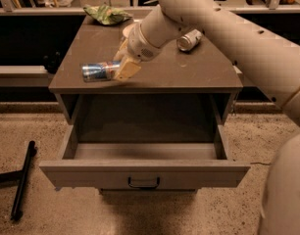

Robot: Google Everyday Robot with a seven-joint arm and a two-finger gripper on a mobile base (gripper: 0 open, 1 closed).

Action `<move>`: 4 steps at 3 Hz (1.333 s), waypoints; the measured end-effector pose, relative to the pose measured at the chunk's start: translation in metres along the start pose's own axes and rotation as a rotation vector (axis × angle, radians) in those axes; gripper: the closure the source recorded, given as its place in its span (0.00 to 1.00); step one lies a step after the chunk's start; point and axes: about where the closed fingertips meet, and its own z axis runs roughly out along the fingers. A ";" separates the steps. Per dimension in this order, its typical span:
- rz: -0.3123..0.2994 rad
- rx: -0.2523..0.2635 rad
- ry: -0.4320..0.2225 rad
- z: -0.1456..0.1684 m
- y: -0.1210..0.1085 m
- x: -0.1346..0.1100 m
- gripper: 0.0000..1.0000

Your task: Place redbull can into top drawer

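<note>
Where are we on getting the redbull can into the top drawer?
Done: the wide grey-brown top drawer stands pulled open. In hand: the tool is at the right end of the slim blue-and-silver redbull can, which is held on its side just above the brown cabinet top, already lifted. Left: carry the can over the drawer, set it inside.

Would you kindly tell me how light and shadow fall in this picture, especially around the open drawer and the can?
Camera view: light falls from above, so the cabinet top is evenly lit. The redbull can, held just above it by the tool, stands out bright. The open top drawer has a lit front panel, while its recess under the top is in deep shadow.
</note>
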 end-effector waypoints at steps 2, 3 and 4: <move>0.085 -0.006 0.014 -0.022 0.037 0.020 1.00; 0.197 -0.010 -0.004 -0.002 0.063 0.028 1.00; 0.317 -0.028 -0.010 0.016 0.094 0.038 1.00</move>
